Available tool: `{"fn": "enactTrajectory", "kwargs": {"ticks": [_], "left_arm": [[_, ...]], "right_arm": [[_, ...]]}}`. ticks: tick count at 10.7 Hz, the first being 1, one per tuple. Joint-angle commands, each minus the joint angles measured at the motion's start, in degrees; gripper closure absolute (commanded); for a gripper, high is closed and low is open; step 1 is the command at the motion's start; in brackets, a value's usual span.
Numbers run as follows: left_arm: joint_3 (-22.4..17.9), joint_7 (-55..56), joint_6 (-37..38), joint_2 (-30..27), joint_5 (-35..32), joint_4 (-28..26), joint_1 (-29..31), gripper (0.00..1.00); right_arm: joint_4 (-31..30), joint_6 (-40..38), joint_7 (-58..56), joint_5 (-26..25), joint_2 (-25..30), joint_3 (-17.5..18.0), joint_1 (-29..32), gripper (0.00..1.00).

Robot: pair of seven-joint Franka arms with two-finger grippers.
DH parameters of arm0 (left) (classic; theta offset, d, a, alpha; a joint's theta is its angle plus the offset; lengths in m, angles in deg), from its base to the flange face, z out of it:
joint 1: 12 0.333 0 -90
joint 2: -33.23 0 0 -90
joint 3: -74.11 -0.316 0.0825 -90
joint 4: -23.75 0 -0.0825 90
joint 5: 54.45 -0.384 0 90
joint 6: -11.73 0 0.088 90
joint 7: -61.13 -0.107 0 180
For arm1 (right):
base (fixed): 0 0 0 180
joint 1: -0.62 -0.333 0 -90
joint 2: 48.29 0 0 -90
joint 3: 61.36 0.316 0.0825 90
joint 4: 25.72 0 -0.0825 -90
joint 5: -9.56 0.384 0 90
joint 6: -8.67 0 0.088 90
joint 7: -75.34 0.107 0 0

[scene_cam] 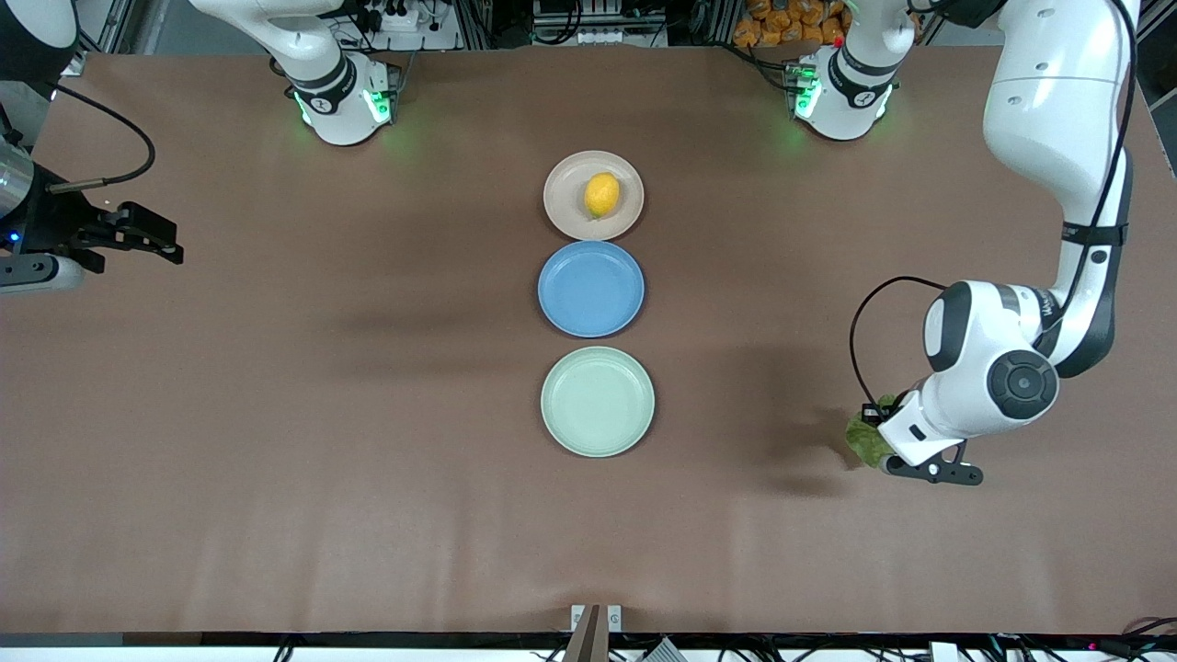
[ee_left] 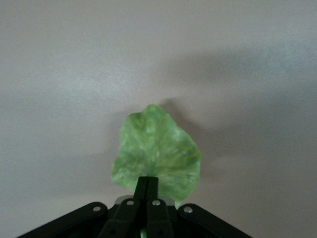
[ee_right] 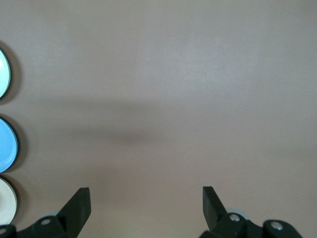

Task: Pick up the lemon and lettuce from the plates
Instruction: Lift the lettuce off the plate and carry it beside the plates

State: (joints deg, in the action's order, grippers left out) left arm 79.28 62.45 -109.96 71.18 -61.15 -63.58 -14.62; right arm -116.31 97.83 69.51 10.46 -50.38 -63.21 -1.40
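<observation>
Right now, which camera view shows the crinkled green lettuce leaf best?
The left wrist view: the crinkled green lettuce leaf hangs whole from the shut left gripper. The front view shows only its edge, beside the arm. The right wrist view misses it.

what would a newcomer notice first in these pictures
Three plates in a row mid-table: the beige plate with the lemon on it, a blue plate, then the bare mint plate nearest the front camera. The left end effector, shut on the lettuce, is over bare table at its own end; the right end effector waits open.
</observation>
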Motion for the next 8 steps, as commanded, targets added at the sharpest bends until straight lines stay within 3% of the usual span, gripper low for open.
{"fn": "enactTrajectory", "kwargs": {"ticks": [1,2,3,8], "left_arm": [[0.5,-0.9,-1.0,1.2,1.3,-0.2,1.5,0.93],[0.5,-0.8,-1.0,1.2,1.3,-0.2,1.5,0.57],[0.5,-1.0,-0.9,1.0,1.3,-0.2,1.5,0.01],[0.5,-0.7,4.4,-4.8,1.3,0.5,1.4,0.0]], "right_arm": [[-0.2,-0.1,0.6,-0.3,0.4,0.0,-0.2,0.0],[-0.3,-0.1,0.6,-0.3,0.4,0.0,-0.2,0.0],[-0.3,-0.1,0.6,-0.3,0.3,0.0,-0.2,0.0],[-0.3,-0.1,0.6,-0.3,0.3,0.0,-0.3,0.0]]}}
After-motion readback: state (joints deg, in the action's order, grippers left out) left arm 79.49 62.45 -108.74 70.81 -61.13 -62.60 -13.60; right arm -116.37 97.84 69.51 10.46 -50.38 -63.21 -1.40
